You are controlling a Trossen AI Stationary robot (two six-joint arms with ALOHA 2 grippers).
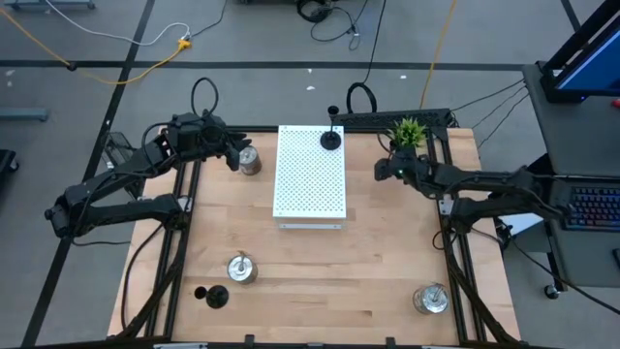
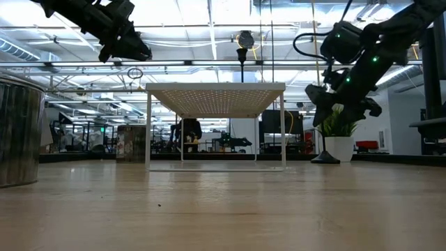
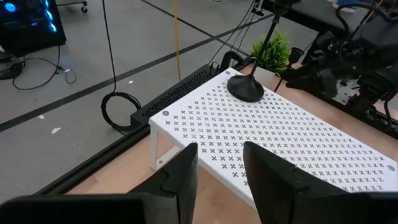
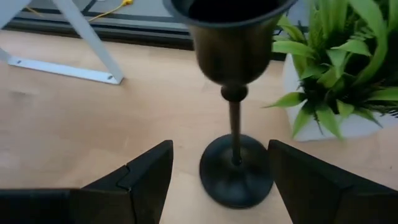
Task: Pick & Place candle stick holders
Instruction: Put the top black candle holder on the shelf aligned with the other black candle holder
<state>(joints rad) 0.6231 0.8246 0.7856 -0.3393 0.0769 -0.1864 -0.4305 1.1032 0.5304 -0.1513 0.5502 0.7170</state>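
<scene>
Honestly the sketchy bit is the right claw [image 4: 214, 180], fingers apart and empty either side of a black candle stick holder [image 4: 234, 124] standing on the worktop [image 4: 74, 124] beside the potted plant [image 4: 333, 68]: close off-centre and that skinny stem tips over.

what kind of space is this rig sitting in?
Most likely a robotics lab or workshop in an open industrial hall. Cables trail over the bare grey floor, the wooden table sits in a metal frame, and a keyboard waits beside it.
</scene>
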